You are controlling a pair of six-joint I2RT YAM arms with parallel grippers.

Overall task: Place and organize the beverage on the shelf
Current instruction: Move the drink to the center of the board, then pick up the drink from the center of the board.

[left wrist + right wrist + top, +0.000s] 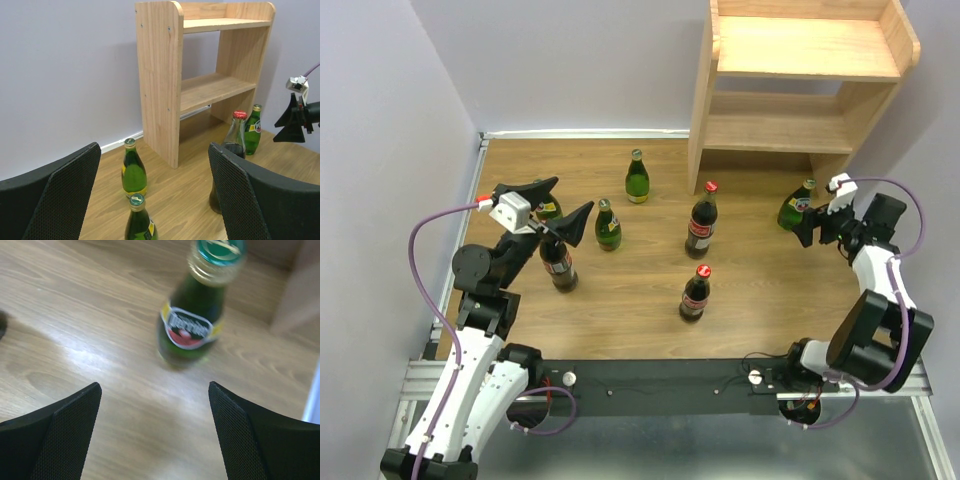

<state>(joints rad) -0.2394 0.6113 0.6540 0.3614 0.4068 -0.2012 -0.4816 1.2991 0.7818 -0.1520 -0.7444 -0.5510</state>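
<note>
Step in hand: judged to be the right gripper (155,386) approaching the nearest green bottle (192,322); nothing is grasped yet.
Right gripper state: jaws spread wide and empty. In the wrist view the bottle stands ahead at 1 o'clock, beyond the fingertips.
Left gripper state: the left gripper (556,206) has its jaws spread and empty, poised above the bottles at 9 o'clock.
Target location: upright on the table (770,300) at 3 o'clock in the top view, near the foot of the shelf (800,48).
Shelf: at 1 o'clock, both tiers bare.
Alignment: shift the jaws toward 1 o'clock until the bottle body is centred between them, then advance.
Grip: close on the body at label height, not on the neck. Glass is likely to slip, so keep the bottle vertical.
Placement: lift it clear of the front edge before lowering it onto the top board.
Green bottles, count: four; one is partly hidden under the left gripper.
Cola bottles (702,222), count: three.
On the shelf, count: none.
</note>
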